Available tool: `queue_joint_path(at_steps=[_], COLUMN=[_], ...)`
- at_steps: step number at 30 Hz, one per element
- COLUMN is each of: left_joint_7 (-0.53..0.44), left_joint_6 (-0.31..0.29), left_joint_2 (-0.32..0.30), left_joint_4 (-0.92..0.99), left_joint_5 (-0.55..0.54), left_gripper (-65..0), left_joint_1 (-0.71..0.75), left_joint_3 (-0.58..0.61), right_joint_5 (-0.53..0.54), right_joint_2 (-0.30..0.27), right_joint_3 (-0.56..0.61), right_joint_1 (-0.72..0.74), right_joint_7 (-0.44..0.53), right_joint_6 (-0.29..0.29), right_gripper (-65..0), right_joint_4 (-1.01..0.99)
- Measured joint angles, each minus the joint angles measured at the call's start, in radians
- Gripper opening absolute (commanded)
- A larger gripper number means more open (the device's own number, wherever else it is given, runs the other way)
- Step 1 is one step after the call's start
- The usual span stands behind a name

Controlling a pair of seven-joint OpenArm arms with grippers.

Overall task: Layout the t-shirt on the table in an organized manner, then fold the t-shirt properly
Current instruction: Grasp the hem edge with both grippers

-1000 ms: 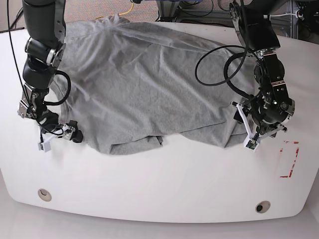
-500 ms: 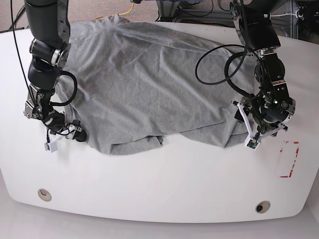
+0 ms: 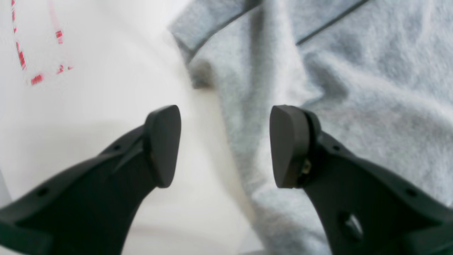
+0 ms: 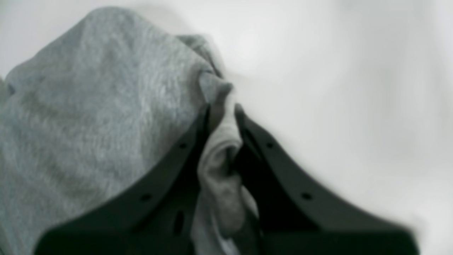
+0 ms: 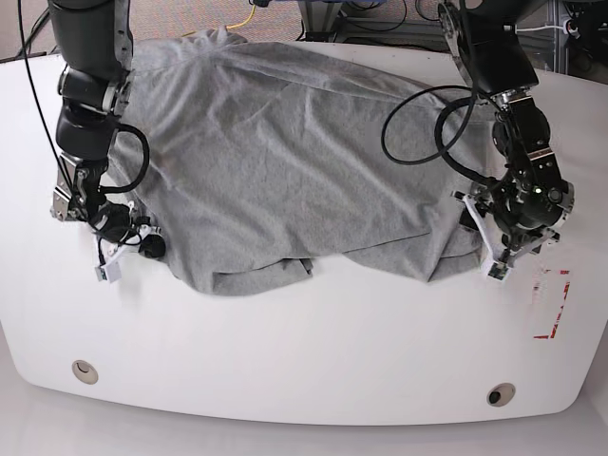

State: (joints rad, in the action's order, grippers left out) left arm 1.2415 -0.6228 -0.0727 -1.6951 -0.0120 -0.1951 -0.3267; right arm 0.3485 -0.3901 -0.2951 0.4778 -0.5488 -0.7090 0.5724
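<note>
The t-shirt [image 5: 285,161] lies spread, rumpled, over the far half of the table [image 5: 313,351], its near hem bunched into folds around the middle, with red tape [image 5: 551,304] at about 4 o'clock on the tabletop. The right gripper [image 4: 221,117] is clamped tight on a bunched fold of shirt at the 9 o'clock edge. The left gripper [image 3: 224,145] stands wide apart over the shirt's 3 o'clock edge, one finger [image 3: 162,145] above bare table and the other above cloth, gripping nothing.
</note>
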Motion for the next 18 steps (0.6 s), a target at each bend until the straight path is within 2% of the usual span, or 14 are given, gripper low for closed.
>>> queue_joint_path(at_steps=[6, 10, 15, 18], left_joint_7=[0.006, 0.009, -0.01, -0.043], left_joint_6=[0.0, 0.001, 0.001, 0.007], left_joint_2=[-0.01, -0.001, -0.017, -0.019], left_joint_4=[0.072, 0.142, 0.269, 0.339], left_joint_5=[0.012, 0.003, -0.008, -0.011], left_gripper=[-27.2, -27.2, -27.2, -27.2], left_joint_1=[-0.036, -0.112, -0.196, -0.219], left_joint_3=[-0.121, -0.268, -0.342, -0.345], right_joint_5=[0.0, -0.003, -0.003, -0.003], right_joint_2=[0.006, 0.01, 0.012, 0.016], right_joint_3=[0.0, 0.0, -0.002, -0.003], right_joint_1=[-0.086, -0.108, -0.111, -0.117], right_joint_7=[-0.056, -0.066, -0.066, -0.065], right_joint_6=[-0.003, 0.001, 0.0, 0.001], right_gripper=[-65.0, -65.0, -65.0, -65.0], right_joint_4=[0.178, 0.216, 0.22, 0.221])
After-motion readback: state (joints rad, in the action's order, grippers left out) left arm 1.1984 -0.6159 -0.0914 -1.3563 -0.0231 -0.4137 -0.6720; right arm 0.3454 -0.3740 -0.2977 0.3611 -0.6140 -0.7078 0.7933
